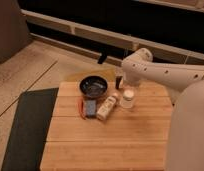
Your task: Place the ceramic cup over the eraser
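Cup (127, 98): small, white, ceramic. Expect it to be stiff, light and slick with glaze, and likely to chip if you drop it. Take it across the rim or round the wall, and squeeze gently. It stands upright on the table (110, 145), just right of the bottle (107, 106), with the blue eraser (89, 106) beyond that. Gripper (119, 81) hangs just behind and above the cup, jaws apart, holding nothing. You can't tell whether it touches the cup.

The hand (123, 84) hangs over the far edge of the wooden table (95, 145), just above and behind the small white cup (127, 98). Left of the cup lie a cream bottle (107, 106) and a grey-blue eraser (89, 106), with a dark bowl (93, 86) behind them.
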You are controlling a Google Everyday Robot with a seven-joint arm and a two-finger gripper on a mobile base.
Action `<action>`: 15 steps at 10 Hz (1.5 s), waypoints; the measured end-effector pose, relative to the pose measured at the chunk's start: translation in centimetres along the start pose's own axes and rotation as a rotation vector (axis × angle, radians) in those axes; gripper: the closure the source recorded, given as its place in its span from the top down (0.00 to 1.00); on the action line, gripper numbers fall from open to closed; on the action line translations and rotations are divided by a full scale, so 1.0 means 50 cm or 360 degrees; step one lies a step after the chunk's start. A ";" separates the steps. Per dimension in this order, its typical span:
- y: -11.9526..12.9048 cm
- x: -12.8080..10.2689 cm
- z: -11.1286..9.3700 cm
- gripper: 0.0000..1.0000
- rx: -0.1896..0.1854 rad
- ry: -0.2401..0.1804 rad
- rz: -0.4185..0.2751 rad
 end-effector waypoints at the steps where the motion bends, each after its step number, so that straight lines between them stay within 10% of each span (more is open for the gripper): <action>1: -0.006 0.001 0.015 0.65 0.0019 0.0013 0.0005; 12: -0.045 0.027 0.168 0.63 0.0065 0.0253 0.0101; 15: -0.055 0.014 0.180 0.33 0.0110 0.0246 0.0088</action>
